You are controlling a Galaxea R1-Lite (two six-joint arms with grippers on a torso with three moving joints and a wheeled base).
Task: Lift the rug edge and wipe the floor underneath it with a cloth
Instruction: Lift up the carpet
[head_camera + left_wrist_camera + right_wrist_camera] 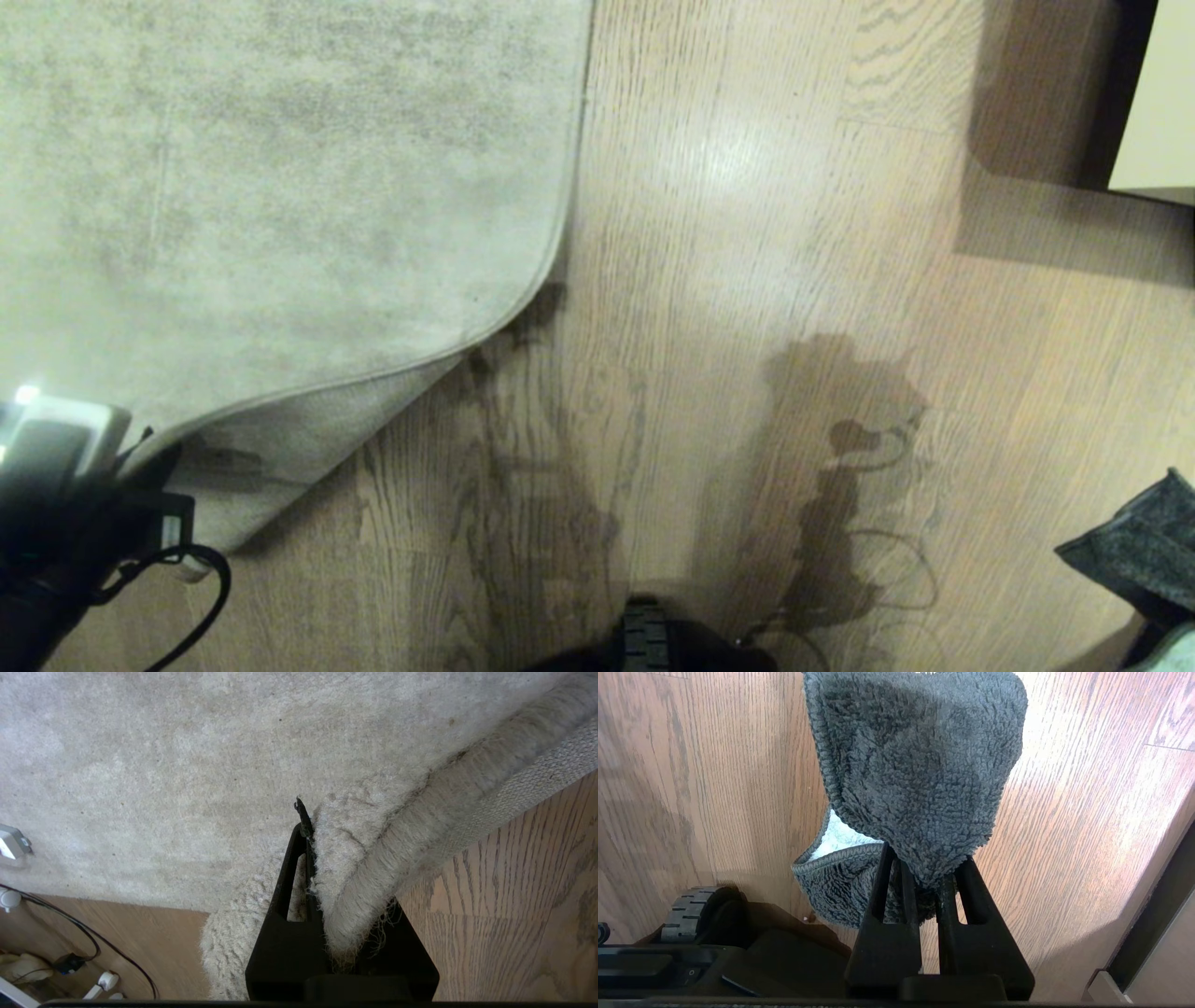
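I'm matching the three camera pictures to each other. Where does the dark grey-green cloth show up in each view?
Head view: the cloth shows at the lower right edge, partly cut off.
Left wrist view: not in it; the left gripper pinches the rug edge there.
Right wrist view: it fills the upper middle, held in the right gripper.
Shared landmark: the floor, wooden planks with dark grain, in all three.

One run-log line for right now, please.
left hand: shut on rug edge, raised | right hand: shut on cloth | floor: not yet wiped
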